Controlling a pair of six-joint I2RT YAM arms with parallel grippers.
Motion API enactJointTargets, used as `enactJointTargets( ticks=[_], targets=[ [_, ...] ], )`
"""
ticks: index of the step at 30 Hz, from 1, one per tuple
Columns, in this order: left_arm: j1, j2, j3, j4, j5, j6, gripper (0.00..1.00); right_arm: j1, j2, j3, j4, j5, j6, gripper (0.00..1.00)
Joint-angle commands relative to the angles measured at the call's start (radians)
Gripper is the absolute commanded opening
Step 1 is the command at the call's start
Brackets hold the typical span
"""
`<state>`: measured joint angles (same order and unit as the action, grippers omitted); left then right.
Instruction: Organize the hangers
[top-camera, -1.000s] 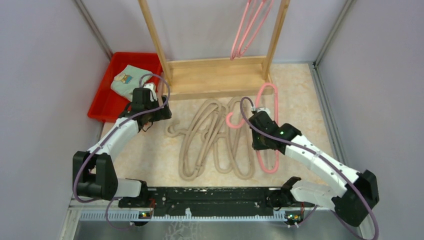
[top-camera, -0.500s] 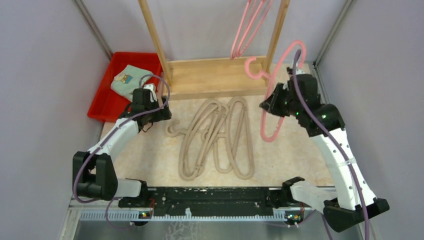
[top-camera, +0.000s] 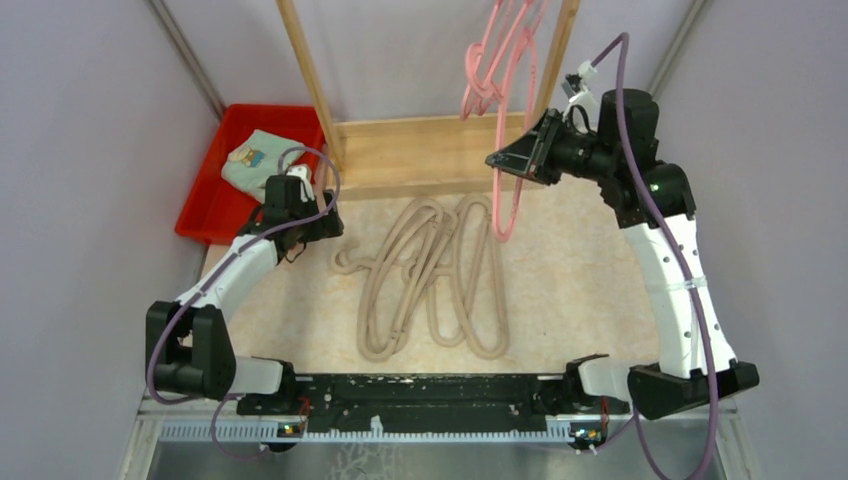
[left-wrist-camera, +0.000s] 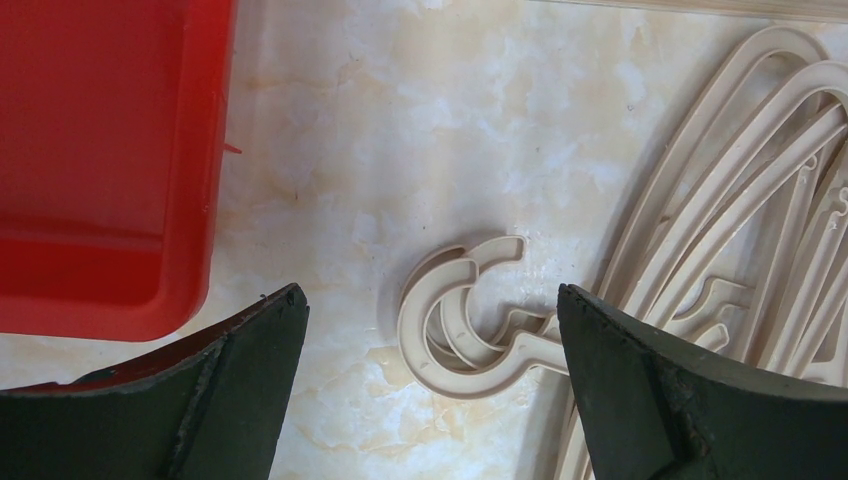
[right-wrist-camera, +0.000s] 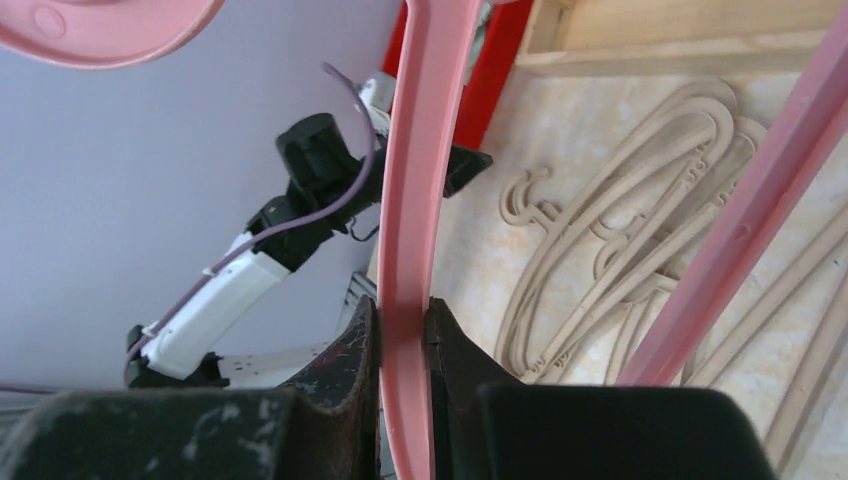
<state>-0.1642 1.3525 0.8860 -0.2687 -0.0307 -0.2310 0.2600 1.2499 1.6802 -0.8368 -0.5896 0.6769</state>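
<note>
**Up by the rack, a pink hanger goes aloft**

Over on the far right, the right hand (top-camera: 500, 162) is raised beside the rack (top-camera: 430, 150). It is clamped on the bar of a pink hanger (top-camera: 503, 205). The wrist view shows both fingers pressed flat against the bar with no gap. The grip sits partway down the hanger, so the hook end rides high among the hung pink hangers (top-camera: 480, 70). The lower end dangles clear of the bench (top-camera: 580, 280). That hold looks chosen to bring the hook to the rail. The rail is out of view, so I cannot tell whether the hook has caught.

Down at the left, the left hand (left-wrist-camera: 430, 295) hovers low with its jaws spread wide, holding nothing. The hooks of the beige hangers (top-camera: 430, 280) lie on the bench right between and beneath its fingers. Their bodies fan off toward the middle. A red bin (top-camera: 215, 200) sits just to its other side. Parked like that, it looks ready to take a beige hook next.
</note>
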Motion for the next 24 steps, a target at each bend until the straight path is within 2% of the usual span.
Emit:
enactJointTargets(
  ticks=[1, 5, 9, 17, 24],
  targets=[
    [-0.008, 0.014, 0.025, 0.027, 0.003, 0.014, 1.00, -0.073, 0.013, 0.082, 0.240, -0.138, 0.101, 0.00],
    [-0.008, 0.017, 0.028, 0.026, 0.001, 0.024, 1.00, -0.140, 0.061, 0.073, 0.450, -0.221, 0.222, 0.00],
    [-0.008, 0.017, 0.027, 0.020, -0.015, 0.039, 1.00, -0.191, 0.153, 0.123, 0.587, -0.258, 0.310, 0.00],
    [-0.008, 0.022, 0.021, 0.020, -0.045, 0.047, 1.00, -0.266, 0.343, 0.314, 0.740, -0.276, 0.408, 0.00],
    [-0.008, 0.015, 0.028, 0.015, -0.060, 0.057, 1.00, -0.280, 0.502, 0.450, 0.717, -0.236, 0.469, 0.00]
  ],
)
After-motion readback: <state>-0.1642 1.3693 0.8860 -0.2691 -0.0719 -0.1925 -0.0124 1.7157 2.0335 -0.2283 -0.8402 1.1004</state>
